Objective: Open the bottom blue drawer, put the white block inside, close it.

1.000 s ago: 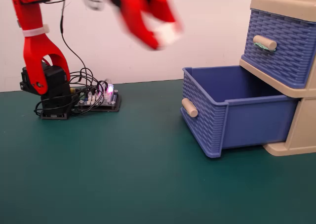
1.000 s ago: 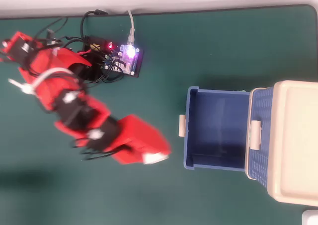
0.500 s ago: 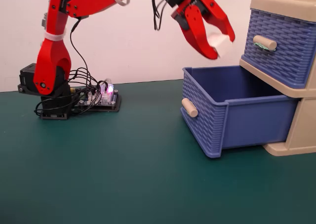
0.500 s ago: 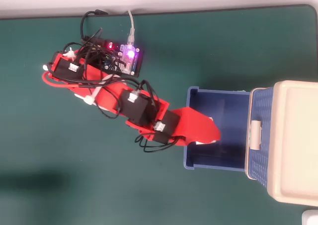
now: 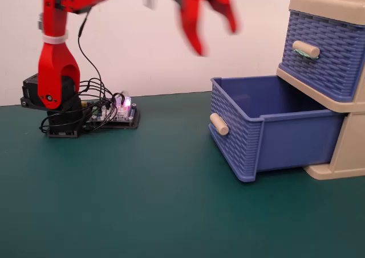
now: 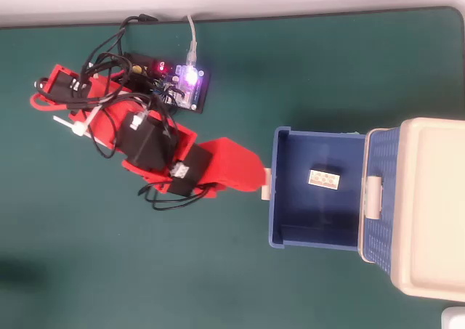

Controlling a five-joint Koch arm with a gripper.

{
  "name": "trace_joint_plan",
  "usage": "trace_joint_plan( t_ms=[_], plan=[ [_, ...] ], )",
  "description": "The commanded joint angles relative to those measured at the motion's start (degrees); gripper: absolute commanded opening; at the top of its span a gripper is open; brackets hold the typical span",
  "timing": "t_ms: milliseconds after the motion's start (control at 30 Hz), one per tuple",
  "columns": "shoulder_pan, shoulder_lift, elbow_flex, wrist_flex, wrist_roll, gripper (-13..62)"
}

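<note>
The bottom blue drawer (image 5: 236, 141) is pulled out of the beige cabinet (image 5: 342, 150), with its plain beige handle (image 5: 219, 124) facing the arm. In the overhead view the white block (image 6: 325, 179) lies flat, studs up, on the floor of the drawer (image 6: 305, 216), near its middle. My red gripper (image 5: 215, 40) is open and empty. It hangs high above the table, left of and above the drawer's front, and is blurred by motion. From overhead the gripper (image 6: 247, 173) sits just left of the drawer handle (image 6: 266, 184).
The top blue drawer (image 5: 325, 58) is shut, and its handle (image 5: 306, 49) bears green tape. The arm's base (image 5: 54, 107) and a lit controller board (image 5: 117, 114) with cables stand at the left. The green mat (image 5: 142, 201) spreads in front.
</note>
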Motion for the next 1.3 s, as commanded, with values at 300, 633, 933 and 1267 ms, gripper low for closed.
trace_joint_plan(
  t_ms=[300, 633, 933, 1267],
  plan=[
    [3.96, -13.01, 2.46, 2.64, -5.98, 33.5],
    [-2.37, -18.81, 0.09, -12.39, -3.69, 33.8],
    [-7.03, -33.49, -11.87, -39.9, -3.52, 33.9],
    [-8.35, -32.7, -18.54, -37.35, 0.79, 34.6]
  ],
)
